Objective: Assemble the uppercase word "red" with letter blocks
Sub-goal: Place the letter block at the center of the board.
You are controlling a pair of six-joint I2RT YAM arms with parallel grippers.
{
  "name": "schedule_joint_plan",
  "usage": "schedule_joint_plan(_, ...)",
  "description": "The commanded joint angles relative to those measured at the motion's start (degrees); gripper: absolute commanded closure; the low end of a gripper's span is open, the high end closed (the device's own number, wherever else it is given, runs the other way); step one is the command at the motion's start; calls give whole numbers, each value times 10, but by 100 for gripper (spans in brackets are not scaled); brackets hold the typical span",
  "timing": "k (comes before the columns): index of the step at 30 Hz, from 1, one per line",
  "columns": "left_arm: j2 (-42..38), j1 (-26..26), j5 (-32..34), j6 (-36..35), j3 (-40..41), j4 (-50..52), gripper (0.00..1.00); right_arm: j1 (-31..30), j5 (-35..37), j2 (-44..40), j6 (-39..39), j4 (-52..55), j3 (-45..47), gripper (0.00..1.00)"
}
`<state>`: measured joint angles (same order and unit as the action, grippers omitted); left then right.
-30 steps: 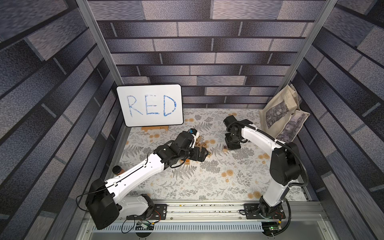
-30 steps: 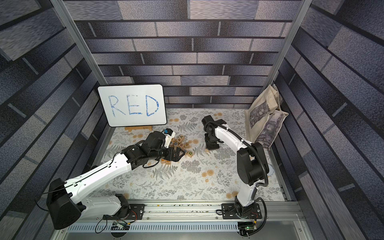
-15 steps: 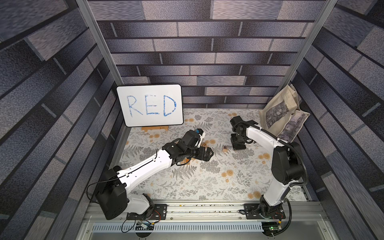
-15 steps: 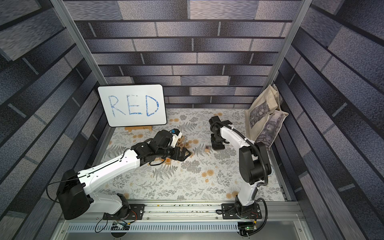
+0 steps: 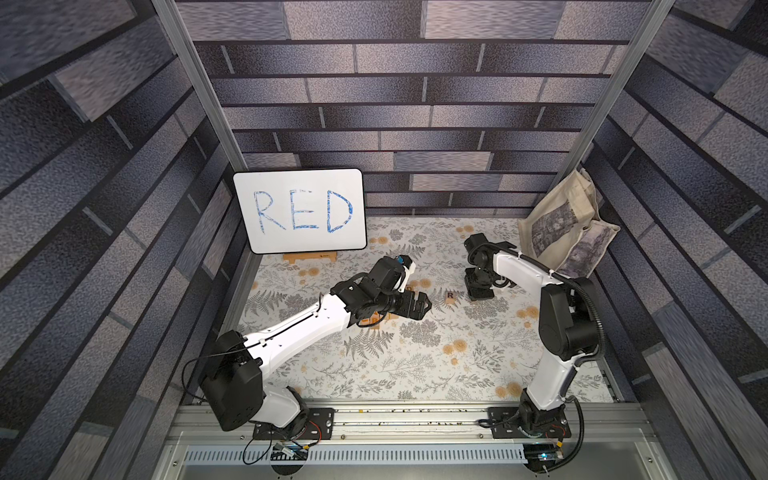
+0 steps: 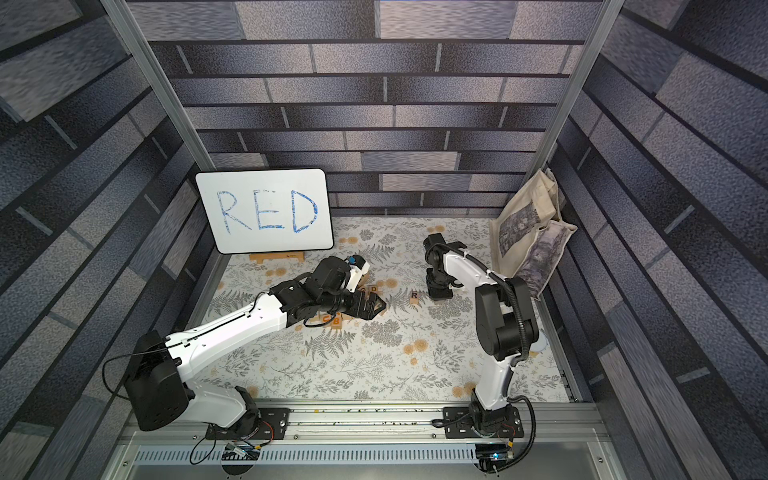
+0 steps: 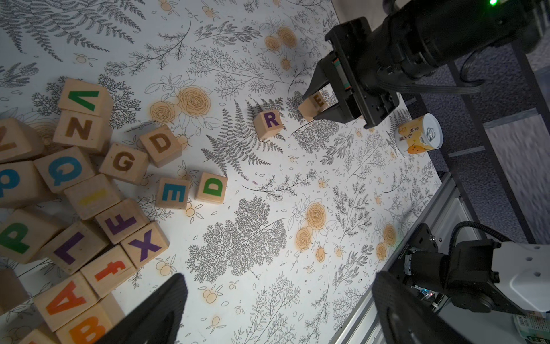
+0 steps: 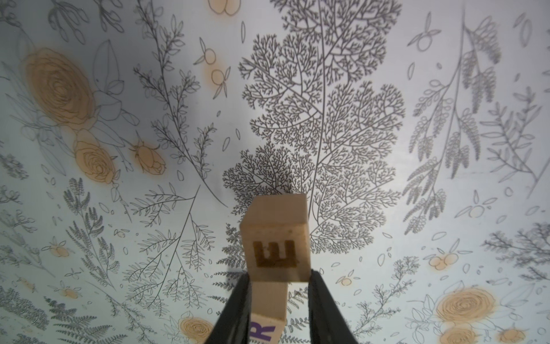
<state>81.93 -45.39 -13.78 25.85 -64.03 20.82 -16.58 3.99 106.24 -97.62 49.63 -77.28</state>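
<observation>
One can (image 7: 419,135) (yellow) near right arm (image 7: 311,107)

The block pile (image 6: 334,320) was largely hidden by the left arm (image 6: 232,328). The R block (image 8: 269,300) was cropped in the right wrist view.

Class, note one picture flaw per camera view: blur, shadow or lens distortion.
Both top views: the wide lens splays the brick walls. Left wrist: the left claw is dark and blurred up close. Right wrist: the E block looks soft; a grey shadow dims the mat.
</observation>
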Motion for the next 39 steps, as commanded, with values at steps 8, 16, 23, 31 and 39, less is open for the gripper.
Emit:
schedule_joint_plan(8, 9, 7, -18, -14, -20, 10, 0, 3, 8, 13, -8, 3, 11, 73)
schedule_joint_plan(16, 9, 8, -21, -11, -18, 9, 0, 4, 1, 4, -3, 6, 3, 48)
schedule_joint_plan(23, 9, 3, -20, -1, -18, -1, 0, 3, -4, -24, 30, 12, 8, 13)
schedule_joint_plan(31, 11, -5, -8, 15, -25, -2, 0, 3, -27, -37, 198, 47, -1, 4)
schedule_joint_plan(39, 11, -11, -5, 26, -29, 1, 0, 4, -19, -52, 368, 66, 11, 1)
